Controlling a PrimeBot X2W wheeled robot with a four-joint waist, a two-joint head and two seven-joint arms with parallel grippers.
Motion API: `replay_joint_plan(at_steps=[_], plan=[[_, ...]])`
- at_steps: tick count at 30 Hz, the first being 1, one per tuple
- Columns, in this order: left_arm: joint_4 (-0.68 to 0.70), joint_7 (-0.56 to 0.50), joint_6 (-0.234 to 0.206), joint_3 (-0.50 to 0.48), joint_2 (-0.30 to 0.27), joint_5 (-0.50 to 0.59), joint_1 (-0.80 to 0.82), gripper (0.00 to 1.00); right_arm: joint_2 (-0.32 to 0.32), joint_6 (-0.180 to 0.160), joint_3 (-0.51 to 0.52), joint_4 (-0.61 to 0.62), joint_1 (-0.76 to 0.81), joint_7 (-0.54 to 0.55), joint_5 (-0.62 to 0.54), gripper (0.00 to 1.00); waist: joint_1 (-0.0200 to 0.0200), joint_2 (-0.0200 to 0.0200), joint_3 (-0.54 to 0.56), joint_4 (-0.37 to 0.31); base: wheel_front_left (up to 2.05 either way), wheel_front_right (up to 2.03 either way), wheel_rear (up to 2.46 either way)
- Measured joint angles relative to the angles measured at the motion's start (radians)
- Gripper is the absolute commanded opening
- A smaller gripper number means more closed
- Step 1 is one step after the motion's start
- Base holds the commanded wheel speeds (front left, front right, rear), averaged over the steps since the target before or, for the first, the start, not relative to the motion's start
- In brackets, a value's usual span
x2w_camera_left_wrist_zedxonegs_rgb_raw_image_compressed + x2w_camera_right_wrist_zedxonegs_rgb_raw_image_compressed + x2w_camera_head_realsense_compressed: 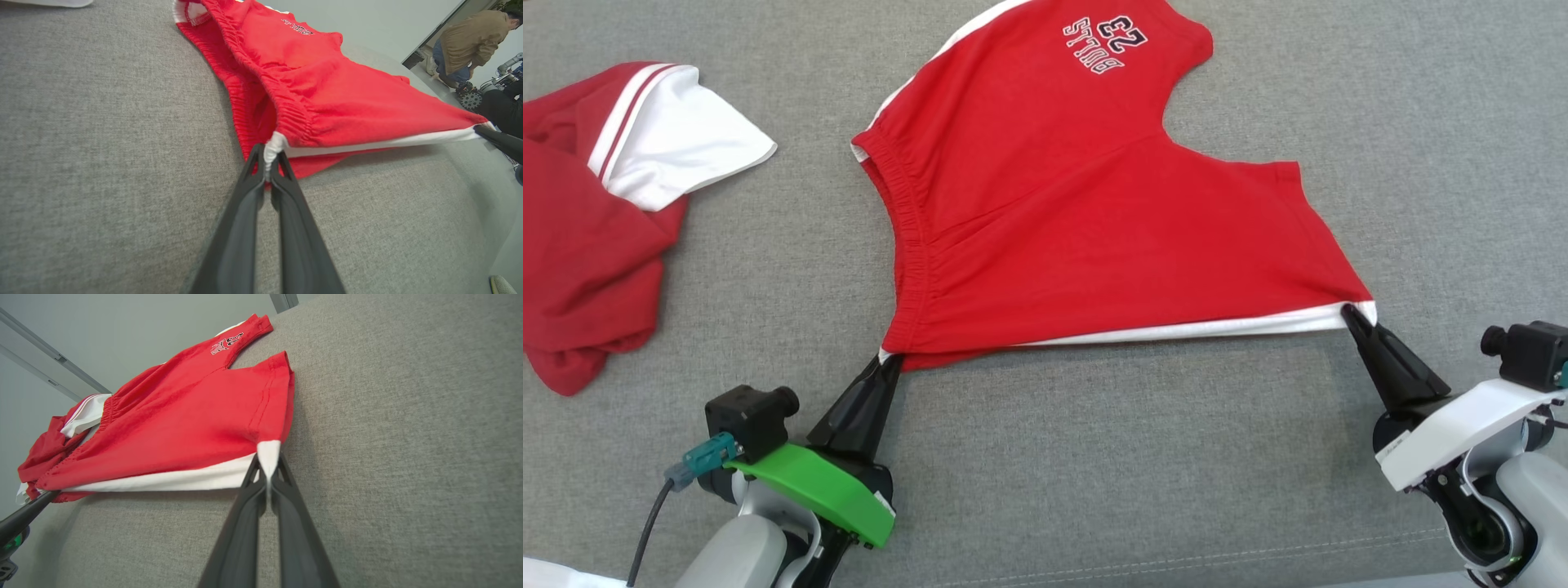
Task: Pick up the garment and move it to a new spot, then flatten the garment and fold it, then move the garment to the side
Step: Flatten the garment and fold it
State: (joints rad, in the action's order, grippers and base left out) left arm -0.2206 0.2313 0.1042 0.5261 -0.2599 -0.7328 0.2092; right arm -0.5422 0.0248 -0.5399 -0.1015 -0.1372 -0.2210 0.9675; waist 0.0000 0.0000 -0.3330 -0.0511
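Note:
The garment (pixel 1078 220) is a pair of red shorts with white side stripes and a printed logo, spread on the grey surface. Its near white-trimmed edge is pulled taut between my two grippers. My left gripper (pixel 890 363) is shut on the waistband corner (pixel 273 147). My right gripper (pixel 1349 312) is shut on the leg-hem corner (pixel 269 455). In the left wrist view the garment (pixel 322 98) lifts slightly off the surface near my left gripper (pixel 269 159). In the right wrist view the garment (pixel 188 416) stretches left from my right gripper (pixel 267 467).
A second red and white garment (pixel 596 212) lies crumpled at the far left of the grey fabric surface (pixel 1421 163). A person (pixel 470 41) crouches in the background beyond the surface's far edge, next to some wheeled equipment (pixel 470 98).

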Motion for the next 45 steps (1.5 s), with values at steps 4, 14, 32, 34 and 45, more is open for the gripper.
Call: replay_joint_plan(at_steps=[4, 14, 32, 34, 45], plan=[[-0.016, 0.008, 0.001, 0.001, 0.0, 0.0, -0.002, 0.0, -0.001, -0.005, -0.015, -0.006, 0.018, 0.0, -0.015, 0.0, 0.0, 0.0, 0.005, -0.003, 0.0, 0.0, 0.0], [-0.057, 0.01, 0.005, 0.042, 0.049, -0.002, -0.006, 0.0, 0.01, -0.017, -0.049, -0.07, -0.009, -0.009, -0.086, 0.0, 0.0, 0.0, -0.011, -0.018, 0.0, 0.0, 0.0], [-0.086, -0.036, 0.015, 0.125, 0.047, -0.024, 0.049, 0.12, 0.071, 0.01, -0.111, -0.217, -0.115, 0.024, -0.123, 0.34, 0.0, 0.0, -0.01, -0.016, 0.0, 0.0, 0.0], [-0.09, -0.055, 0.02, 0.142, 0.043, -0.037, 0.054, 0.43, 0.074, 0.015, -0.118, -0.242, -0.123, 0.029, -0.125, 0.8, 0.0, 0.0, -0.002, -0.015, 0.0, 0.0, 0.0], [-0.063, -0.106, 0.02, 0.207, 0.016, -0.109, 0.035, 1.0, 0.087, 0.027, -0.123, -0.292, -0.112, 0.028, -0.122, 1.0, 0.0, 0.0, 0.057, -0.017, 0.0, 0.0, 0.0]])
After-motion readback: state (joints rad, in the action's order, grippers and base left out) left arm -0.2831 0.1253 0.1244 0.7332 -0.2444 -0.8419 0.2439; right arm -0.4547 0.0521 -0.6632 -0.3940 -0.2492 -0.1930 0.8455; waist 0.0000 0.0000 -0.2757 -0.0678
